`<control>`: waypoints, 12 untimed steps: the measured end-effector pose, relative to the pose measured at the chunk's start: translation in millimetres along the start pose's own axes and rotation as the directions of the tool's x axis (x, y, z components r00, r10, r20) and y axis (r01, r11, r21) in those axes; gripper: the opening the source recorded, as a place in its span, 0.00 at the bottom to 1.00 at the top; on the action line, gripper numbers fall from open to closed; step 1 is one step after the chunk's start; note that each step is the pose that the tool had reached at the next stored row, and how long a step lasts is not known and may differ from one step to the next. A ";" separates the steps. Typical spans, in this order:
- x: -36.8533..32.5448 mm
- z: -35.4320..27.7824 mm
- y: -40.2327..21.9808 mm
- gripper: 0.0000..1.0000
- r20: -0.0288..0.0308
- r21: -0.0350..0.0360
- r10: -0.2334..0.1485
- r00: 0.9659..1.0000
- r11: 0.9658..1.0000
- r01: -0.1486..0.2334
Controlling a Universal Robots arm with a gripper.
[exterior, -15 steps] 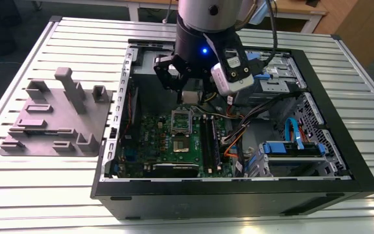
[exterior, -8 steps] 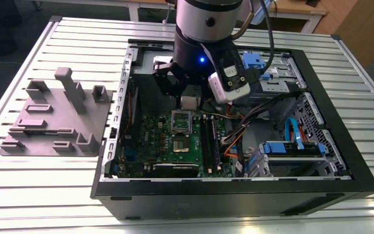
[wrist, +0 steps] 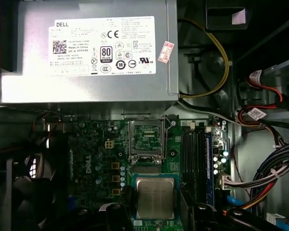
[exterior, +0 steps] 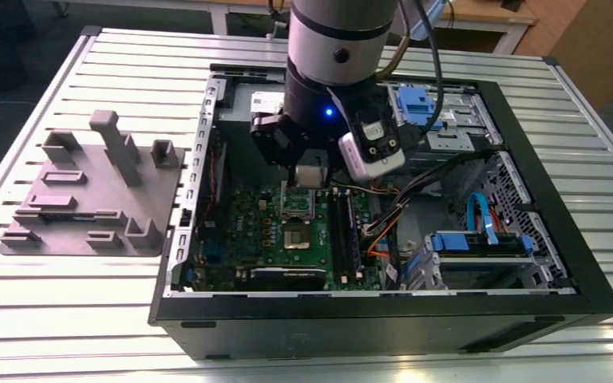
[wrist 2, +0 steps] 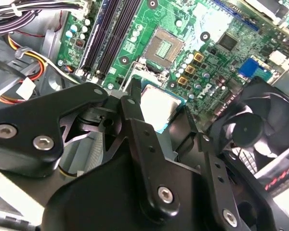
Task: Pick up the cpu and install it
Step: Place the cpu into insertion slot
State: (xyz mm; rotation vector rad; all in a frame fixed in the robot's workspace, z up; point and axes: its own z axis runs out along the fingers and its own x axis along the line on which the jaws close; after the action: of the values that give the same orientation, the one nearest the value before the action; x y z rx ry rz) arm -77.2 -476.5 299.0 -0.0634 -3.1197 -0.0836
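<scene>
Gripper point(exterior: 309, 172) clenched on the cpu point(wrist: 155, 197): we see the arm's tool hanging inside an open black computer case point(exterior: 392, 319), its two matte black fingers point(wrist 2: 135, 113) set against opposite edges of the chip and holding it flat, clear of the motherboard point(wrist: 91, 161) beneath. The chip is a small square with a dull, brushed silvery lid and a thin teal-green rim. In the second wrist view we make out the fingers' angular linkages, studded with bright steel screw heads. Just beyond the tool in that view lies the open socket point(wrist 2: 166, 45), a square recess with a darker centre, apart from the chip. In the first wrist view a silver rectangular frame point(wrist: 147, 139) sits between the held chip and the grey sheet-metal power supply box point(wrist: 24, 72), which bears a white label. Beside the tool run long black memory slots point(wrist: 197, 159), and on its other side sits a round black fan point(wrist 2: 260, 130). Bundles of red, yellow and black cables point(wrist: 260, 183) curl near the slots. The board is glossy green, dotted with small gold-coloured squares and silver-capped cylinders. Outside the case, on the exterior view's left of the arm, a grey moulded fixture point(exterior: 93, 199) with upright posts rests on a ribbed, pale metal table point(exterior: 73, 335).
</scene>
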 end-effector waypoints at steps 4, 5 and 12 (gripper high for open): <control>-0.2 7.3 -0.4 0.47 0.000 0.000 0.000 1.000 1.000 0.000; -0.2 9.0 -0.5 0.47 0.000 0.000 0.000 1.000 1.000 0.000; -0.3 18.3 -1.0 0.47 -0.001 0.000 0.000 1.000 1.000 0.000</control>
State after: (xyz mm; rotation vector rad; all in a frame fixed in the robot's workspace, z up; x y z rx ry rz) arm -77.2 -476.5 280.7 -0.0637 -3.1185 -0.0830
